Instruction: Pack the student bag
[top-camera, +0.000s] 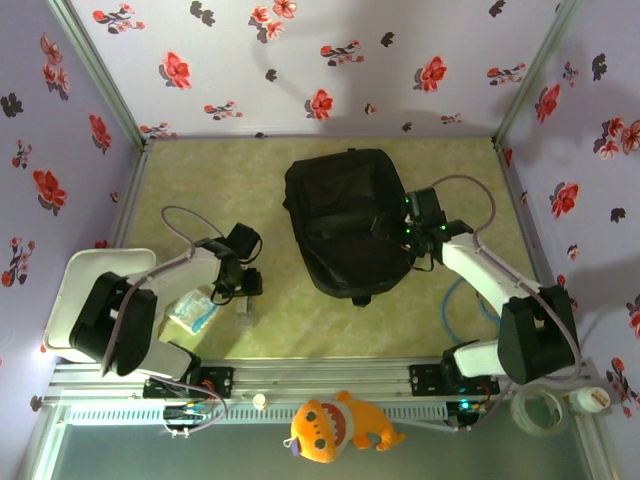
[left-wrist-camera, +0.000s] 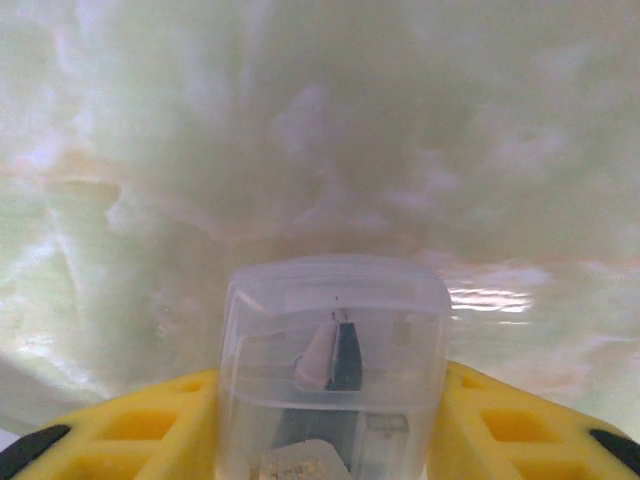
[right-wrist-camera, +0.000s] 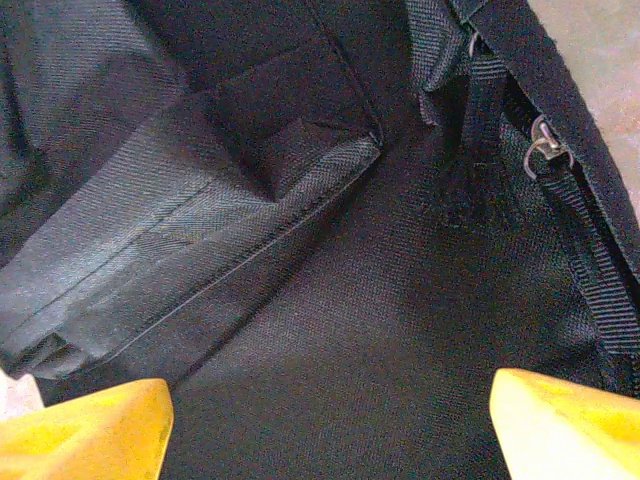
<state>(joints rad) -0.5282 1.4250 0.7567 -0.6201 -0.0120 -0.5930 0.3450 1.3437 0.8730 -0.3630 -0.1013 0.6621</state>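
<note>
— Any lettering to call out there?
— Nothing legible, I'm afraid. The clear plastic box (left-wrist-camera: 335, 360) sits between the left fingers (left-wrist-camera: 140, 430), a pale scrap showing inside at its lower edge, all blur.
— And that blue-and-white packet (top-camera: 192, 310) down on the tabletop (top-camera: 200, 180)?
— Blue marks across it, but far too small from the top camera. No word, number or brand comes through anywhere.

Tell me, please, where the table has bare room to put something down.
Free: the far left corner beside the student bag; the near strip in front of it. Crowded: near left, around the white case, packet and left hand.
</note>
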